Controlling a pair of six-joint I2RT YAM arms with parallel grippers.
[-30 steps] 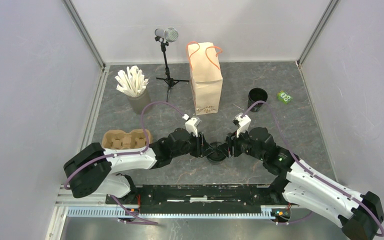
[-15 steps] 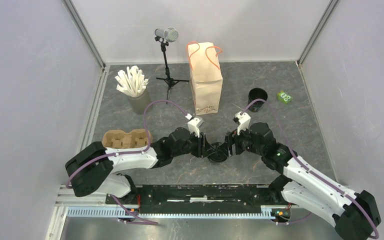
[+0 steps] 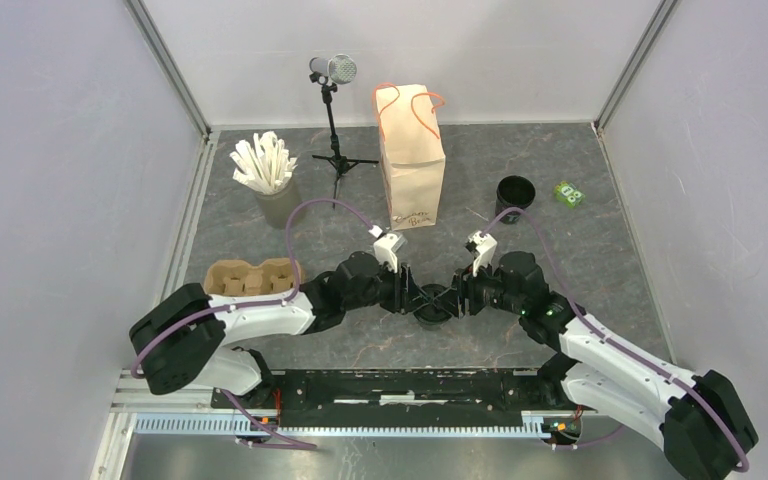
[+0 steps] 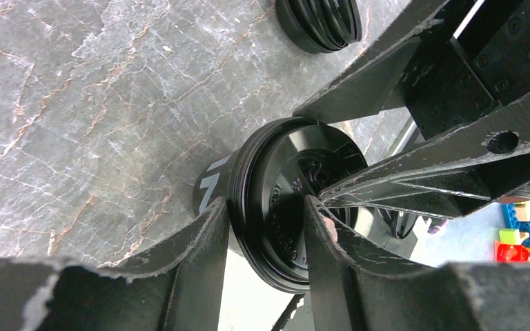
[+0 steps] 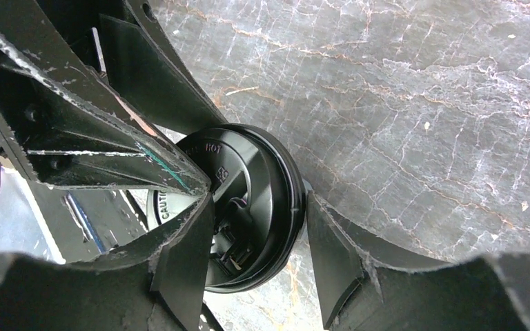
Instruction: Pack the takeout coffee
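The takeout coffee (image 3: 432,308), a small black cup with a round black lid, stands on the marble table between my two arms. My left gripper (image 3: 415,298) comes at it from the left. In the left wrist view its jaws (image 4: 266,227) close on the lid's rim (image 4: 283,172), one finger under the rim and one on the lid's top. My right gripper (image 3: 452,298) comes from the right. In the right wrist view it (image 5: 255,241) grips the same lid (image 5: 262,172) across its rim. The two grippers' fingers cross over the lid.
A tall brown paper bag (image 3: 412,160) stands at the back centre. An open black cup (image 3: 515,192) and a small green packet (image 3: 568,193) sit back right. A grey cup of white sticks (image 3: 272,180), a microphone stand (image 3: 335,110) and a cardboard cup carrier (image 3: 252,278) are on the left.
The right arm has swung its elbow and forearm in and slightly forward while its gripper stays at the cup. The left arm and the cup have hardly moved.
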